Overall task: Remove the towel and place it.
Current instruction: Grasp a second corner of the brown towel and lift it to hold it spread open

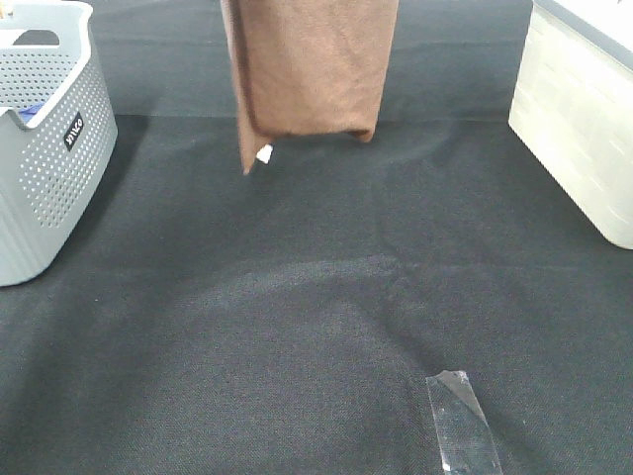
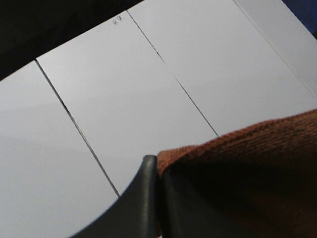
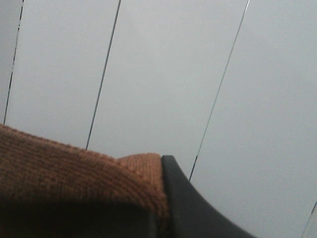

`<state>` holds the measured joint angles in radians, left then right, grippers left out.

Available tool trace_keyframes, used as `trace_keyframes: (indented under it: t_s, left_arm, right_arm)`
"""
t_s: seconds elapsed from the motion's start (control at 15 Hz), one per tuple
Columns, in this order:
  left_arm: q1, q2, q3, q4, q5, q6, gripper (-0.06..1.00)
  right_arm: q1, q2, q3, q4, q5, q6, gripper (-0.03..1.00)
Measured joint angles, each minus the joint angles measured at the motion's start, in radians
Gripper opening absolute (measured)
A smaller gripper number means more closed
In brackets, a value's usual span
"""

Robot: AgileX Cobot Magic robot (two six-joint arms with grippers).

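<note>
The brown towel [image 1: 312, 69] hangs from above the top edge of the exterior high view, over the dark mat, with a small white tag [image 1: 264, 153] at its lower left corner. Both grippers are out of that view. In the left wrist view my left gripper [image 2: 158, 173] is shut on a brown towel edge [image 2: 247, 158], seen against white wall panels. In the right wrist view my right gripper [image 3: 161, 171] is shut on another part of the towel [image 3: 64, 178], also against white panels.
A grey perforated laundry basket [image 1: 54, 158] stands at the left edge, something blue inside it. A white box [image 1: 579, 119] stands at the right. A strip of clear tape [image 1: 460, 421] lies on the dark mat [image 1: 297, 327] near the front.
</note>
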<state>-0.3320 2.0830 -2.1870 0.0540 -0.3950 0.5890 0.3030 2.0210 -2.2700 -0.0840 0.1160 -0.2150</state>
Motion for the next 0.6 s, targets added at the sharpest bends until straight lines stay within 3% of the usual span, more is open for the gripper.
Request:
trace_keyframes:
  t_s: [0.27,0.6]
  left_arm:
    - [0.04,0.122,-0.117,0.0,-0.078,-0.13,0.0]
    - [0.09,0.34,-0.421,0.026,-0.023,-0.315,0.0]
  right_arm:
    - [-0.023,0.062,0.0,0.023,-0.16,0.015,0.01]
    - [-0.035,0.119,0.0,0.03,-0.243,0.019,0.01]
